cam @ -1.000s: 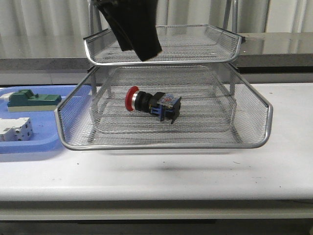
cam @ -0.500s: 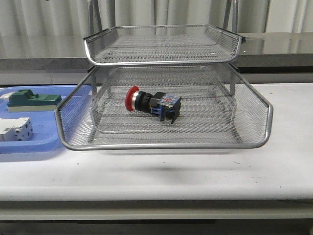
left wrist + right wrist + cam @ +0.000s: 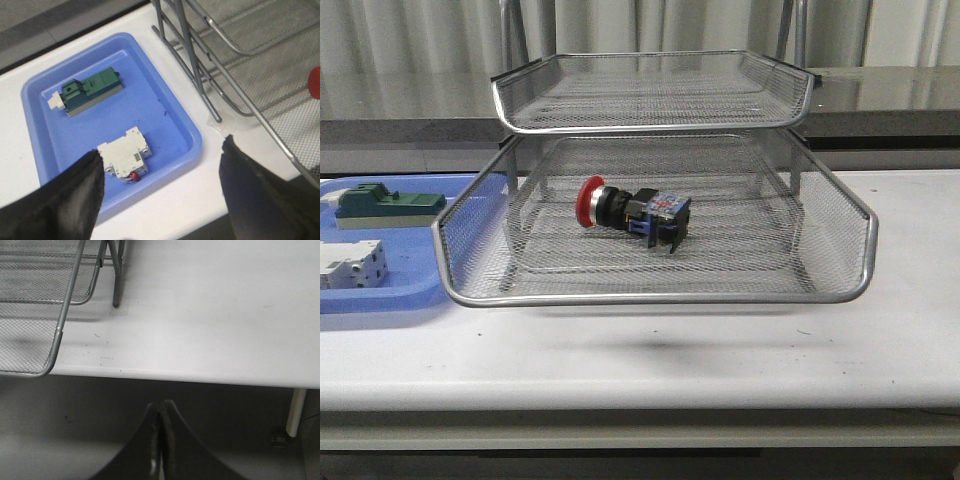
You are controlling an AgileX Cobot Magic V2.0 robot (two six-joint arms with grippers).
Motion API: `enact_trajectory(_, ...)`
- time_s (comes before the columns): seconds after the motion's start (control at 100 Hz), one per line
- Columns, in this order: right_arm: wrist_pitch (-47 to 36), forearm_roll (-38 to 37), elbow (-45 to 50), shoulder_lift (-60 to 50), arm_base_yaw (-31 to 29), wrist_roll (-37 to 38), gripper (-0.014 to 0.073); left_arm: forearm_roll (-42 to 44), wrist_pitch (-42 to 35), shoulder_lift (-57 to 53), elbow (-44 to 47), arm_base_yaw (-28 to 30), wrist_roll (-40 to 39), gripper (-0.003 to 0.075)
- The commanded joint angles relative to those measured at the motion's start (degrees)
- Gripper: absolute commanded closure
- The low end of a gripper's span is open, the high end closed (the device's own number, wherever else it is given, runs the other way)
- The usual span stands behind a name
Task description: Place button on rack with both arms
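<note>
Button [image 3: 632, 214] lies on its side in the rack's [image 3: 655, 296] pulled-out tier, no legible markings, left gripper [image 3: 162, 187] spread wide above the blue tray [image 3: 172, 120], right gripper [image 3: 161, 440] pressed closed, empty.

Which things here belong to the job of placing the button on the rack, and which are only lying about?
Belong to the job:
- button, lying in the pulled-out tier
- rack
- left claw, open
- right claw, shut, empty

Only lying about:
- blue tray
- green-topped block
- white breaker
</note>
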Motion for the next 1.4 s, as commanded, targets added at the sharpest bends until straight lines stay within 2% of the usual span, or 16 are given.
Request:
enact_trajectory(0.0, -3.32, -0.84, -1.87, -0.02, -0.45, -0.05, 0.0664, -2.67, -10.93, -5.73, 4.65, 0.85, -0.73, 0.0241)
enact_trajectory(0.28, -3.32, -0.84, -1.87, -0.02, -0.45, -0.05, 0.0664, -6.50, -31.41, -22.83, 23.30, 0.97, -0.73, 0.0253)
enact_trajectory(0.51, -3.32, -0.84, -1.87, -0.02, -0.45, -0.05, 0.0664, -6.50, -48.80, -25.75, 33.10, 0.97, -0.73, 0.0262)
enact_trajectory(0.59, -3.32, -0.84, -1.87, -0.02, -0.45, -0.05, 0.0664, -6.50, -51.46, -25.75, 34.35, 0.97, -0.73, 0.0262)
enact_trajectory(0.79, -3.32, -0.84, -1.87, -0.02, -0.45, -0.05, 0.0664, -6.50, -51.46, -25.75, 34.33, 0.97, -0.73, 0.0265)
enact_trajectory(0.91, -3.32, -0.84, -1.87, -0.02, -0.45, -0.05, 0.0664, -6.50, -51.46, -25.75, 34.33, 0.97, -0.73, 0.0356)
enact_trajectory(1.15, -3.32, -0.84, -1.87, -0.02, -0.45, -0.05, 0.0664, -6.50, -51.46, -25.75, 34.33, 0.97, -0.73, 0.0743)
enact_trajectory(1.39, -3.32, -0.84, -1.87, -0.02, -0.45, -0.05, 0.0664, -6.50, -51.46, -25.75, 34.33, 0.97, -0.73, 0.0740)
